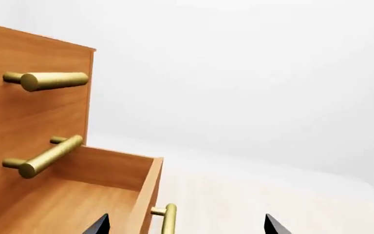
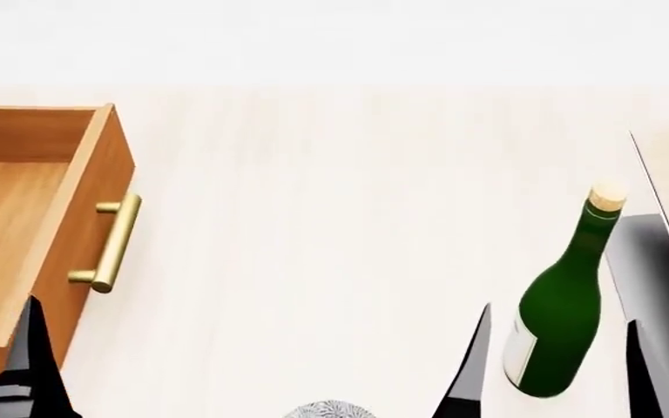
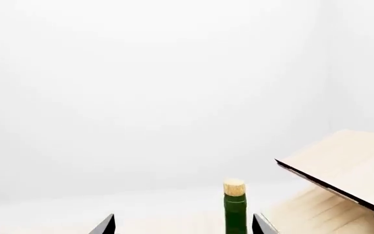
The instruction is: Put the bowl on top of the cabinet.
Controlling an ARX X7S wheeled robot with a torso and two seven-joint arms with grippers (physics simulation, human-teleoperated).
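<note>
At the near edge of the head view we see only the bowl's (image 2: 330,409) speckled rim on the table (image 2: 311,218). The cabinet (image 2: 32,235), drawer open, stands left. Both the left gripper (image 1: 185,226) and right gripper (image 2: 553,374) are spread, holding nothing; a green bottle (image 2: 561,313) stands well beyond the right fingertips.

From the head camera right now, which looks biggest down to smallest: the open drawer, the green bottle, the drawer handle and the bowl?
1. Drawer, though cut by the frame edge.
2. Bottle.
3. Handle.
4. Bowl: only a sliver of rim shows at the bottom edge, so its true size is unsure.
</note>
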